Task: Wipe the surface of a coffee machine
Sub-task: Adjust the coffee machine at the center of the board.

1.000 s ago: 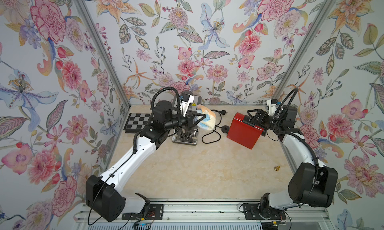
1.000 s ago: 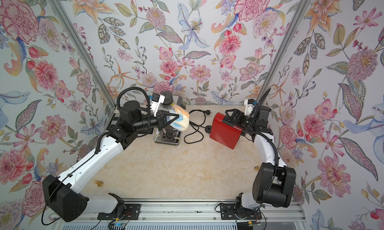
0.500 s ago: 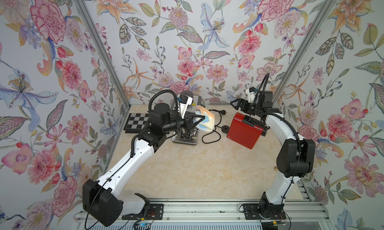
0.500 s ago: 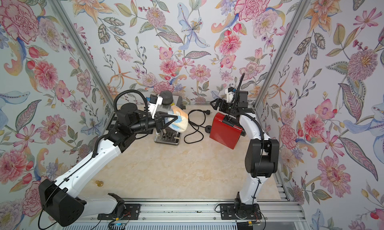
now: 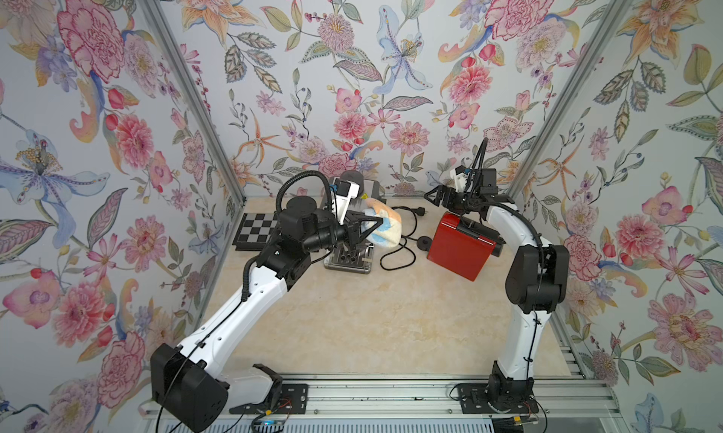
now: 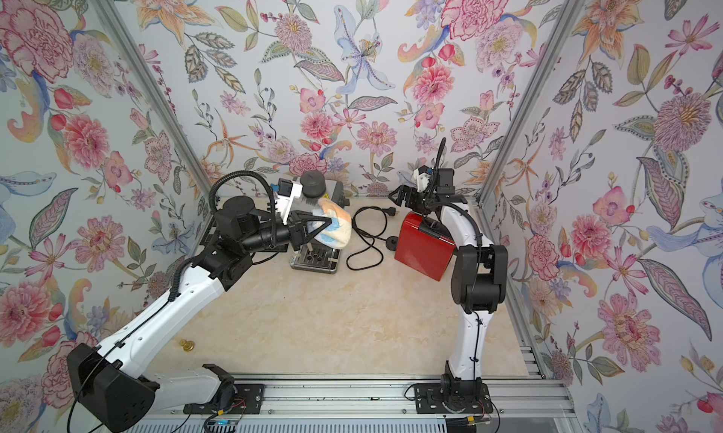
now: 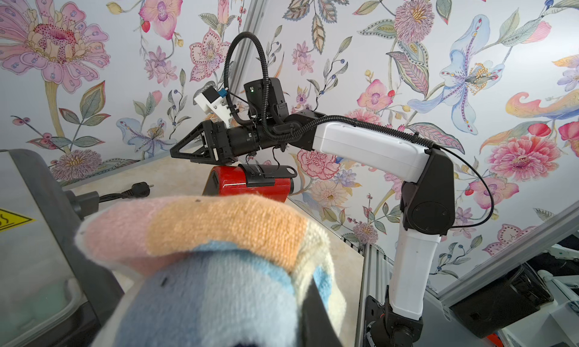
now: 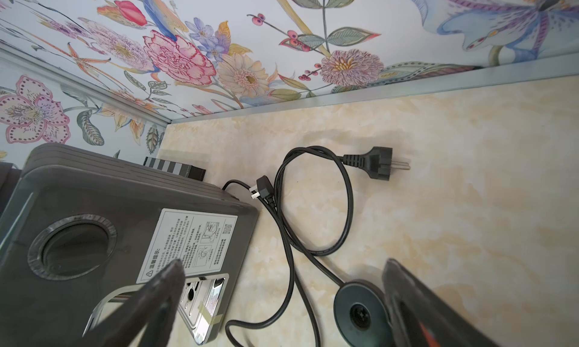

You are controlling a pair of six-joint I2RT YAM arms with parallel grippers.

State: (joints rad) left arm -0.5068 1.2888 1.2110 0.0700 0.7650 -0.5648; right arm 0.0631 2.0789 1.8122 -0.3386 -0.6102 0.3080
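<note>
The left gripper (image 5: 368,226) is clenching its jaws on a soft knitted cloth in pink, orange, blue and cream stripes (image 5: 390,224). It is holding the bunched wad at the 3 o'clock flank of the boxy grey plastic coffee machine (image 8: 103,198); whether the two are touching cannot be told. The machine is standing at about 11 o'clock on the pale marbled worktop (image 5: 371,325), its steel drip tray (image 5: 349,259) facing 6 o'clock. The right gripper (image 5: 430,195) is hanging with jaws spread wide and empty above a glossy red box-shaped appliance (image 5: 457,251) at 2 o'clock. The cloth is likely light and limp, folding rather than pushing, so a thick bunch gripped deep is serving best, leaving a pad free. The machine is looking rigid and smooth; a hard shove might slide it.
</note>
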